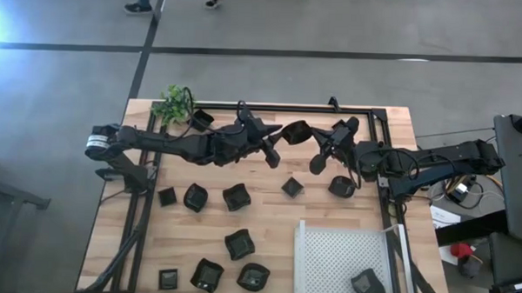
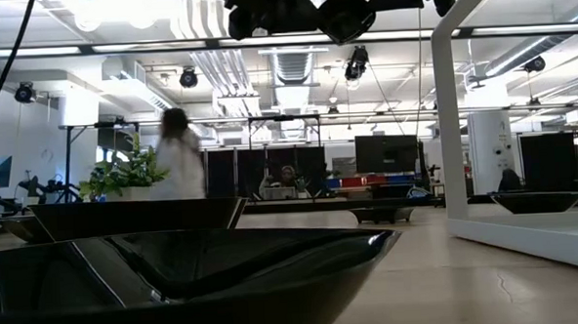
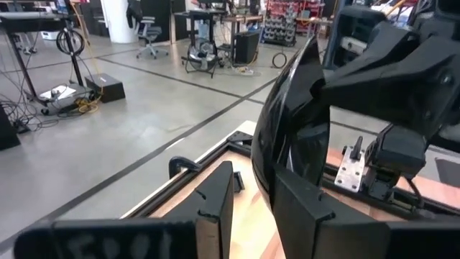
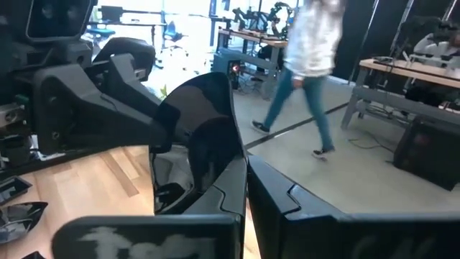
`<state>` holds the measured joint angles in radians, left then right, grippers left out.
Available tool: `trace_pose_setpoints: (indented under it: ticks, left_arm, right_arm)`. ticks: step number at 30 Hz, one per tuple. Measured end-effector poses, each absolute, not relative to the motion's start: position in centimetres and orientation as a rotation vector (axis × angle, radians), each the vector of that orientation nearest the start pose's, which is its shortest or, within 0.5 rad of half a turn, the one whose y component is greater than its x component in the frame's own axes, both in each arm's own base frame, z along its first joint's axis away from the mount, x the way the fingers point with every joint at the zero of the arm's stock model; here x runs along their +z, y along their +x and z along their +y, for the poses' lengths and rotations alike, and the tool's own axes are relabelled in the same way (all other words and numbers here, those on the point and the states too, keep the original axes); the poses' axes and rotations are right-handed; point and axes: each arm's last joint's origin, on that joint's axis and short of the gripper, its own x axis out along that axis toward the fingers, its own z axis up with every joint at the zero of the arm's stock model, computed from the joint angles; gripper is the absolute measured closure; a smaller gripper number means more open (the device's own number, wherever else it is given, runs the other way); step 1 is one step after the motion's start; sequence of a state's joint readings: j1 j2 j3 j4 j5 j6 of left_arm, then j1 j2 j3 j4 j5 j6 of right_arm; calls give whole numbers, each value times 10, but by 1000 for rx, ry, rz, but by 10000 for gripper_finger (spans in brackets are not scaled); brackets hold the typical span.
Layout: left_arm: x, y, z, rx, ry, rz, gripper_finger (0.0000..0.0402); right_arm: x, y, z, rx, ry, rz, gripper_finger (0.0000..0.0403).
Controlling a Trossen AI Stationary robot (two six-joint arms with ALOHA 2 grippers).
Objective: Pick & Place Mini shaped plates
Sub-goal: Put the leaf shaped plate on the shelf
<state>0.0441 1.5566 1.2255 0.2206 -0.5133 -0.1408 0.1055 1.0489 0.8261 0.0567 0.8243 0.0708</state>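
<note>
Midway through a handover, by the look of it: above the far middle of the wooden table (image 1: 267, 218) the two arms meet, and one mini plate (image 1: 295, 130) hangs in the air between them. Left gripper (image 1: 274, 140) has its fingers part open beside one edge of that plate — the left wrist view shows a clear gap between its own two fingers (image 3: 305, 208). Right gripper (image 1: 324, 147) grips the opposite edge, fingers together on the rim in its own wrist view. Judgement: next move calls for the left gripper to move clear while the right keeps hold, then carry to the white perforated tray (image 1: 344, 262) at the near right, where one plate (image 1: 367, 285) already sits. Held plate is glossy black, raised rim, tilted on edge. Other plates (image 1: 236, 196) lie scattered on the table; a small green plant (image 1: 172, 102) stands at the far left corner.
</note>
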Motion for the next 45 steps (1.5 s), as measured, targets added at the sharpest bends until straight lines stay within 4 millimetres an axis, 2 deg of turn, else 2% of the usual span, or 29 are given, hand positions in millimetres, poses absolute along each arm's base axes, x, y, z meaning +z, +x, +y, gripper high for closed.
trace_pose_setpoints:
  ticks: [6,12,21,28,36,45]
  left_arm:
    - [328,358,30,570,-124,127,316]
    - [331,355,30,569,-128,121,316]
    - [341,337,29,578,-109,193,316]
    - [354,313,28,580,-117,237,316]
    - [370,286,22,538,-117,265,317]
    - [376,272,15,514,-105,285,317]
  right_arm:
    - [322,227,2,-738,-13,127,394]
    - [322,227,2,-738,-13,127,394]
    - [322,227,2,-739,-14,128,394]
    - [320,225,2,-741,-9,161,394]
    - [329,214,2,-729,82,313,394]
    - [336,201,8,-502,260,571,394]
